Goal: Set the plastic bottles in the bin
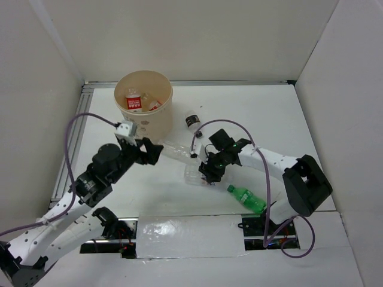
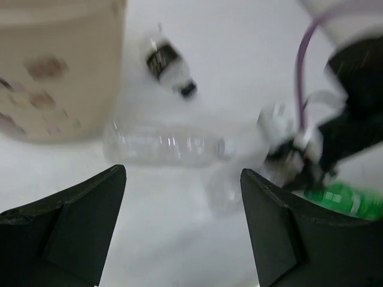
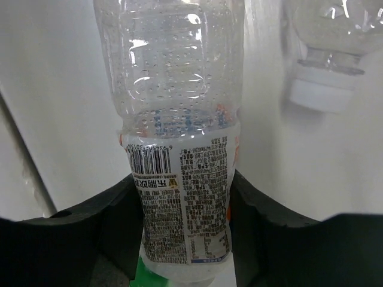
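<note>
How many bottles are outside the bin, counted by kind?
plain clear bottle: 1
clear bottle with printed label, held in the right gripper: 1
green bottle: 1
dark-labelled bottle: 1
Total: 4

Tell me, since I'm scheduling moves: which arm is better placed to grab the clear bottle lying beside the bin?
Left. The left tool, open, faces that clear bottle beside the bin; the right tool is closed on a labelled bottle.

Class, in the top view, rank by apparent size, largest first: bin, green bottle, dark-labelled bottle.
1. Bin, by far the largest.
2. Green bottle.
3. Dark-labelled bottle, which looks smallest, though it lies farther from the camera, so that gap is less sure.
</note>
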